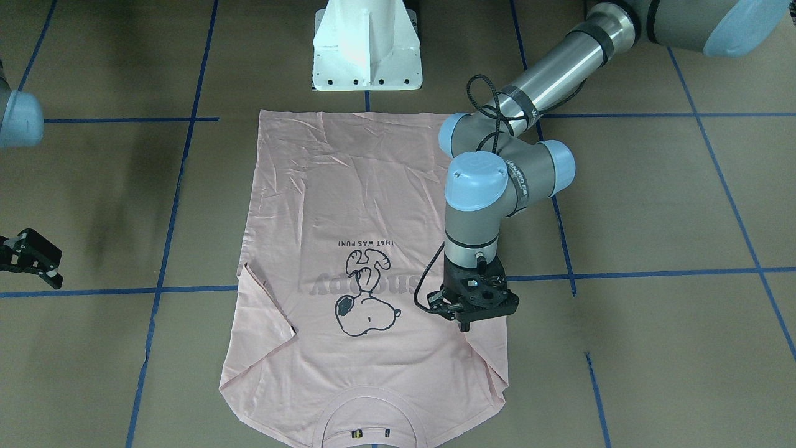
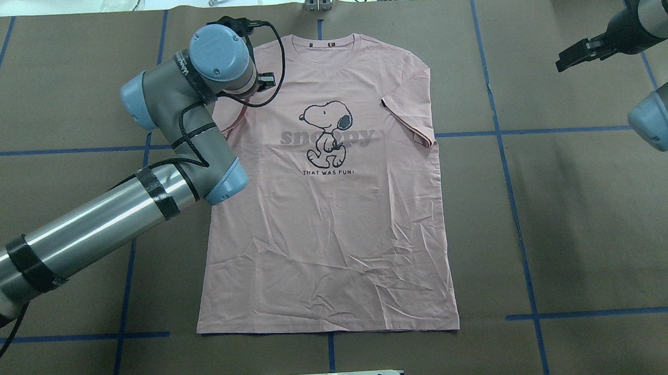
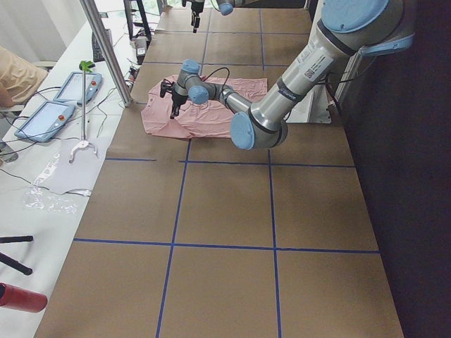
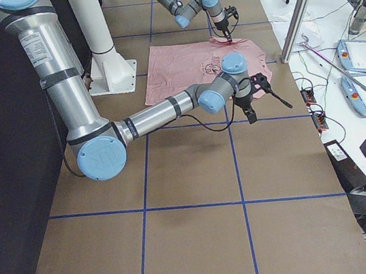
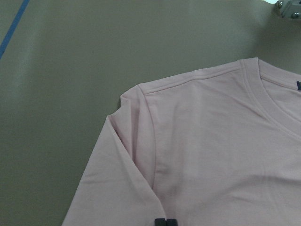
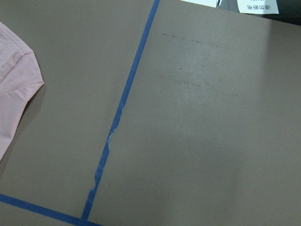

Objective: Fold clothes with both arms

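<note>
The pale pink T-shirt [image 2: 341,226] lies flat and print up on the brown table, collar at the far edge. Its sleeve on the robot's right [image 2: 410,114] is folded inward. My left gripper [image 1: 461,323] points down at the other sleeve, near the beagle print [image 1: 367,298]. In the left wrist view its fingertips [image 5: 160,222] press together on the folded sleeve's edge, beside the shoulder seam. My right gripper [image 2: 566,62] hovers off the shirt over bare table. Its fingers look spread, with nothing between them. Its wrist view catches only a corner of the shirt [image 6: 11,80].
The white pedestal [image 1: 367,56] stands at the shirt's hem side. Blue tape lines [image 6: 117,122] cross the brown table. A side bench with tablets [image 3: 42,116], cables and a person's sleeve [image 3: 14,70] runs past the collar end.
</note>
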`<state>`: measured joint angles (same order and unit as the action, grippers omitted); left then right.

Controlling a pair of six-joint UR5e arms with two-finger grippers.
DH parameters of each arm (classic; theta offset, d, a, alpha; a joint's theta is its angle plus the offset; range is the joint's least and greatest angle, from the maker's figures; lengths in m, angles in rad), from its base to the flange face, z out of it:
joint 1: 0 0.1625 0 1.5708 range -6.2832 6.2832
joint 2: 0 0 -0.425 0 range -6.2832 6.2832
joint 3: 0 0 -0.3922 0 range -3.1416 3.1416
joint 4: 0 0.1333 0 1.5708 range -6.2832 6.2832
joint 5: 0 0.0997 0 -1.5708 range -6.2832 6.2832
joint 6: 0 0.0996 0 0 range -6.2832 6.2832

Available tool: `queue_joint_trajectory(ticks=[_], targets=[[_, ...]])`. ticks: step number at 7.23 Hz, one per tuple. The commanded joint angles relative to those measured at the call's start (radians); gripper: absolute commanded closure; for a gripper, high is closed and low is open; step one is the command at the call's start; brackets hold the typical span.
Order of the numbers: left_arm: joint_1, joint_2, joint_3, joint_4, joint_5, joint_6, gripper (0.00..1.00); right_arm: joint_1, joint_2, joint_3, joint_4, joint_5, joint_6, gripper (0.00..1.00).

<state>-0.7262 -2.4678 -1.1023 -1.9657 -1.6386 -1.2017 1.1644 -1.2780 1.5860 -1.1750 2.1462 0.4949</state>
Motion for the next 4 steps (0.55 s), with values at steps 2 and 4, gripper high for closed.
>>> queue_joint_trajectory(ticks=[2, 4], targets=[[0.008, -0.025, 0.039, -0.007, 0.025, -0.007, 0.72, 0.0, -0.001, 0.003, 0.0, 0.0, 0.007, 0.0], [0.016, 0.059, -0.128, -0.03, 0.011, 0.08, 0.0, 0.0, -0.001, 0.008, 0.0, 0.0, 0.011, 0.0]])
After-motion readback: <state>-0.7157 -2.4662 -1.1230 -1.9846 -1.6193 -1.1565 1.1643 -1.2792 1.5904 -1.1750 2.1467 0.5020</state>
